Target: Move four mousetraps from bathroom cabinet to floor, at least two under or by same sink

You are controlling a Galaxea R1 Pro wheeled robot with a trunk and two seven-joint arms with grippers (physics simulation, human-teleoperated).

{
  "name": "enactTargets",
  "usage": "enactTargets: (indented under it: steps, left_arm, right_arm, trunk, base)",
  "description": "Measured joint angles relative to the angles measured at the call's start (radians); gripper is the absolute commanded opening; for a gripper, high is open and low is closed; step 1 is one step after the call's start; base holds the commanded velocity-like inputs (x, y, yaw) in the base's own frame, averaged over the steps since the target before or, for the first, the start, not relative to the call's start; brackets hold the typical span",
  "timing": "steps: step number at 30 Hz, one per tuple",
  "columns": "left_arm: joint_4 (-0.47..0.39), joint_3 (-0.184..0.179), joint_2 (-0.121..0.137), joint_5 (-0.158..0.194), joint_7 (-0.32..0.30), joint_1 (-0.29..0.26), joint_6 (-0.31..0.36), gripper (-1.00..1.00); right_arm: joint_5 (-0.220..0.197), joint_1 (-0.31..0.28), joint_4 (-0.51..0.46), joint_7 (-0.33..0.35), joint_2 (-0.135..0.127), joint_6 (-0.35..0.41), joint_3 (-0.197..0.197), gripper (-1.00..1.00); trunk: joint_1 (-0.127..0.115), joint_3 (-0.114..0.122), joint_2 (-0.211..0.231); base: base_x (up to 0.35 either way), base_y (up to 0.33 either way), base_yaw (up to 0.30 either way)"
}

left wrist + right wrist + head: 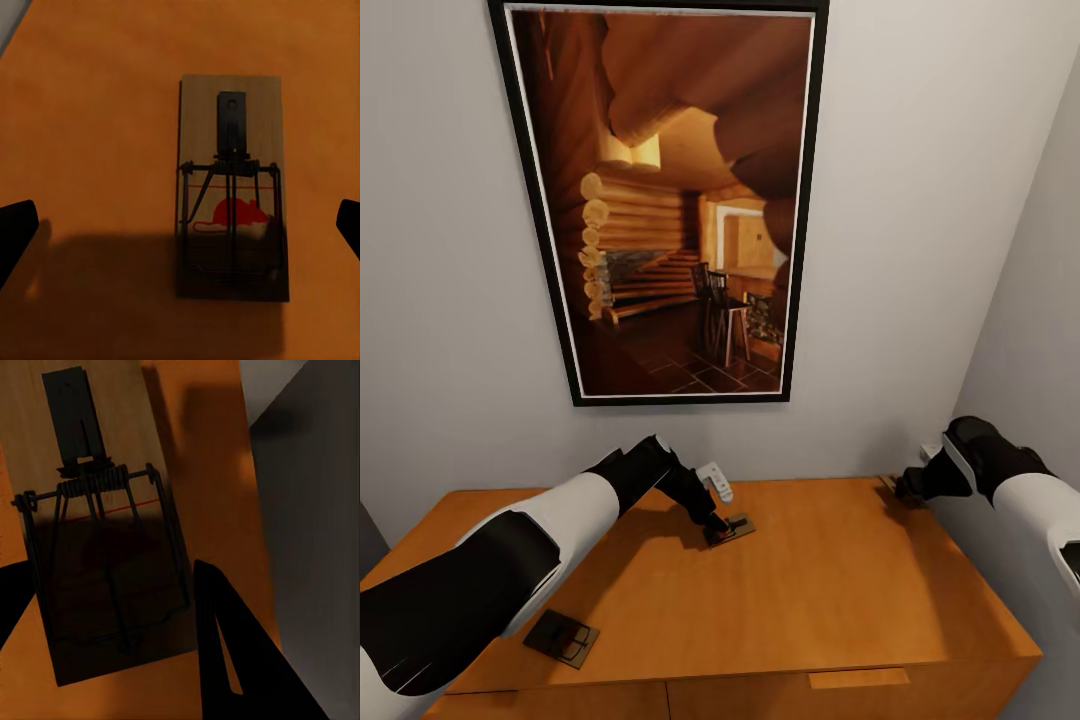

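Note:
The orange-brown cabinet (840, 590) fills the lower head view. One mousetrap (732, 527) lies flat at the middle back of its top, and my left gripper (717, 530) hovers just above it, open. In the left wrist view that mousetrap (232, 187), with its red mouse mark, lies between the widely spread fingertips (15, 232) of the left gripper (180, 225). A second mousetrap (562, 638) lies near the front left edge. My right gripper (905, 487) is down at the back right corner, its fingers (240, 660) against both long edges of a third mousetrap (97, 525), which rests flat on the top.
A dark-framed log cabin picture (670, 200) hangs on the wall behind the cabinet. A grey side wall (1030, 330) stands close beside my right arm. Drawer fronts (860, 690) show below the front edge. Bare cabinet top lies between the two arms.

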Motion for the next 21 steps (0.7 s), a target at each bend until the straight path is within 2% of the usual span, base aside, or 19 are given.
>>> enactTargets:
  steps: [7,14,21]
  left_arm:
    - [0.0,-0.001,0.0,-0.001,0.001,0.0,0.001,1.0]
    - [-0.005,-0.002,0.0,0.003,0.096,0.0,0.01,1.0]
    - [-0.017,-0.001,0.0,0.053,0.134,0.0,0.019,1.0]
  right_arm:
    - [0.0,0.0,-0.004,0.0,0.002,0.0,0.001,-1.0]
    - [0.001,0.0,-0.004,-0.001,0.008,0.0,0.001,-1.0]
    - [0.002,0.0,-0.005,-0.001,0.006,0.0,0.002,-1.0]
  trunk:
    - [0.0,0.0,0.0]
    - [0.0,0.0,0.0]
    - [0.0,0.0,0.0]
  base:
    - [0.0,0.0,0.0]
    - [0.0,0.0,0.0]
    - [0.0,0.0,0.0]
